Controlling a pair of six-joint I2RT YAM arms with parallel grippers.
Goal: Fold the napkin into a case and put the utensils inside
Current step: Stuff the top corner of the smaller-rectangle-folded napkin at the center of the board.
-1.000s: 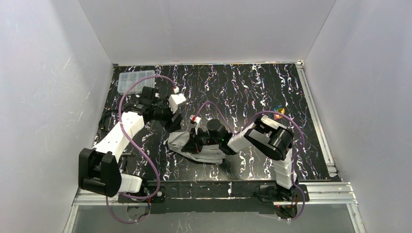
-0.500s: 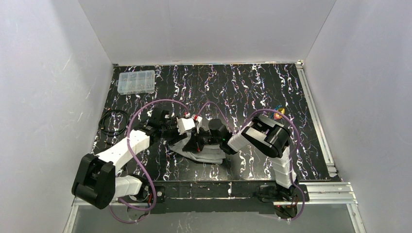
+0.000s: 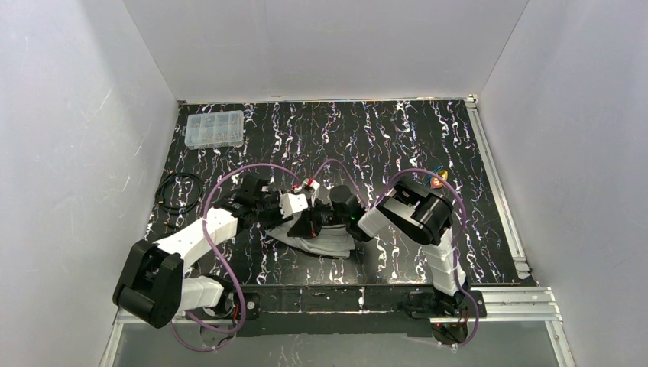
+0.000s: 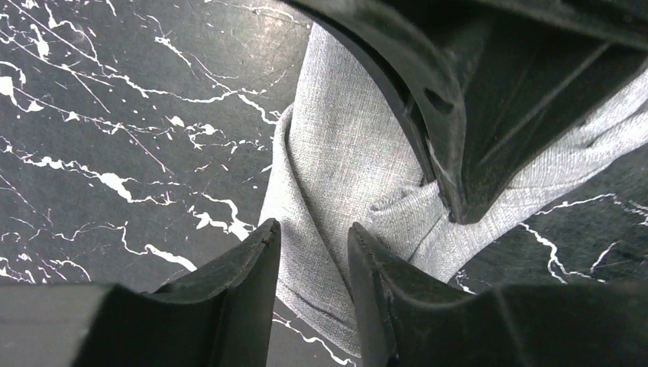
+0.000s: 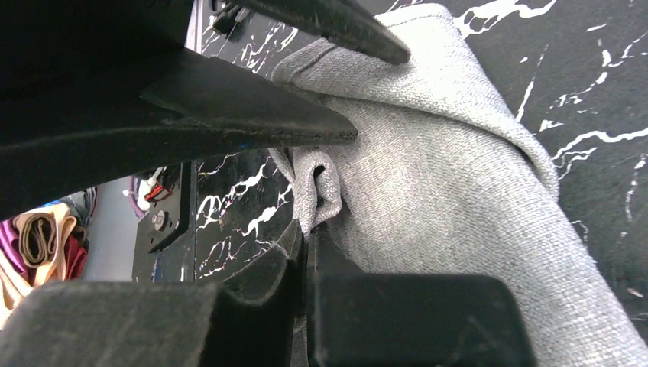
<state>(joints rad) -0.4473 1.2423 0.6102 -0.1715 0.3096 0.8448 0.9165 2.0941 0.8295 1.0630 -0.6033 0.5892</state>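
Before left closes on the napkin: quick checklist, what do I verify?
1. Right pincer gripping the napkin: ok, shut on a bunched fold.
2. Left pincer lined up: ok, jaws open, and a folded edge shows in the gap.
3. Napkin flat and squared: not ok, it is rumpled and twisted.
4. Clearance between the two pincers: cannot tell, they sit very close together.
5. Utensils clear of the fold: ok, lying off to the right, apart from the cloth.

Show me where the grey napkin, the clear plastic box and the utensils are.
napkin [image 3: 328,245]: top view, near folded edge.
plastic box [image 3: 215,128]: top view, lid middle.
utensils [image 3: 441,175]: top view, gold tip.
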